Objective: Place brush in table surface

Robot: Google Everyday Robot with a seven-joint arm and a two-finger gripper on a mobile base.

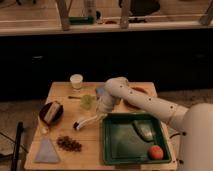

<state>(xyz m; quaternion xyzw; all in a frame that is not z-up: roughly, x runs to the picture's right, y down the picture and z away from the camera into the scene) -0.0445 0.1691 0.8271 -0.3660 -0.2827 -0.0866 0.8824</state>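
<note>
Just left of the green tray, the brush lies on the table surface. Its slim white handle slants up and right towards the gripper, and its dark round head is at the lower left end. The gripper hangs low over the handle's upper end, at the tip of the white arm that reaches in from the right; whether it is clamped on the handle or spread apart cannot be told. Around the brush sit a small pale green cup just above it, a dark bowl holding something pale to the left, and a loose heap of brown bits below. A grey-blue triangular cloth lies flat at the near left corner. A white cup stands towards the far edge, and a thin dark stick lies between the two cups. Behind the arm a brownish round dish is partly hidden, with a small blue thing beside the arm's bend. Inside the tray rest an orange-red round fruit in the near right corner and a dull green flat piece farther in. The tabletop is light tan wood, rectangular and smooth. Beyond it runs a dark front, with a lit ledge and slanted posts above. The arm's shell is smooth, rounded and white, dotted with small dark marks.
</note>
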